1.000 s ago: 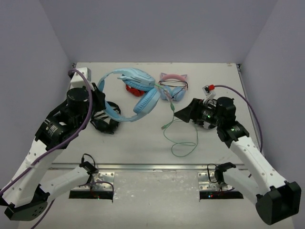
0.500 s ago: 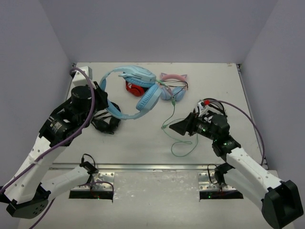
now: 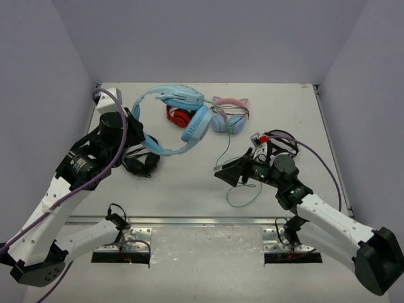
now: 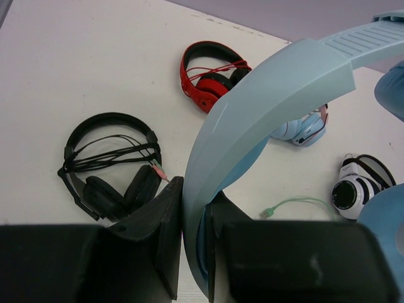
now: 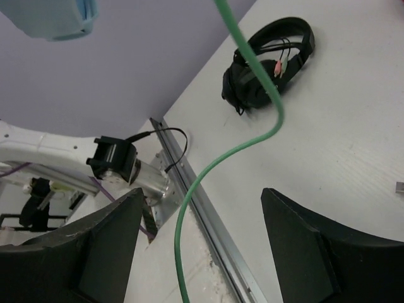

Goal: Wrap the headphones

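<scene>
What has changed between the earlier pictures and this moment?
The right gripper, open, moved nearer and leftward along the mint-green cable, which now hangs between its fingers. The left gripper, shut on the headphones, shifted them slightly toward the far edge. The black pair, red pair and cat-ear pair stayed put.

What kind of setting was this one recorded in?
Likely a lab robot cell: bare walls around a white table, left arm and right arm bolted to a metal rail, spare headphones as props.

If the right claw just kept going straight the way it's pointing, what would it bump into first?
Most likely the mint-green cable, which hangs between the fingers of the open right claw in its wrist view. Farther along lie the black headphones, though depth is hard to judge.
</scene>
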`<action>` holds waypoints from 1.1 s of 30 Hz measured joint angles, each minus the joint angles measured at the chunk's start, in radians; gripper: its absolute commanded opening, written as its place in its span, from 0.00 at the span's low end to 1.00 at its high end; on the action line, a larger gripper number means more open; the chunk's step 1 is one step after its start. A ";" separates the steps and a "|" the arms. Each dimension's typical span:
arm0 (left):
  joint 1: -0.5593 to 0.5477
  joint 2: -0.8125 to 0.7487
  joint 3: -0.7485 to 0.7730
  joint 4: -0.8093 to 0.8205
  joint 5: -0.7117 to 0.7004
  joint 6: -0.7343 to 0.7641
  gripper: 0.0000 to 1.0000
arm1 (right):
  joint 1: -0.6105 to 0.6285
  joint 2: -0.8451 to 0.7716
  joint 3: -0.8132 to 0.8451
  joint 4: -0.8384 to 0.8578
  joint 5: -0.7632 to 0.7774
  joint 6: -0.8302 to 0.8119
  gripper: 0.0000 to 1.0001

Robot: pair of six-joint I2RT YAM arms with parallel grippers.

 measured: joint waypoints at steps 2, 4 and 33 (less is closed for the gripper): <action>0.000 0.008 0.000 0.000 0.004 -0.003 0.01 | 0.053 0.068 0.039 -0.040 0.029 -0.053 0.64; 0.000 0.013 0.000 0.000 0.006 -0.004 0.00 | 0.092 0.132 0.081 -0.066 0.051 -0.097 0.48; -0.020 0.177 -0.315 0.173 0.132 0.357 0.00 | 0.249 -0.057 0.671 -1.112 0.643 -0.738 0.01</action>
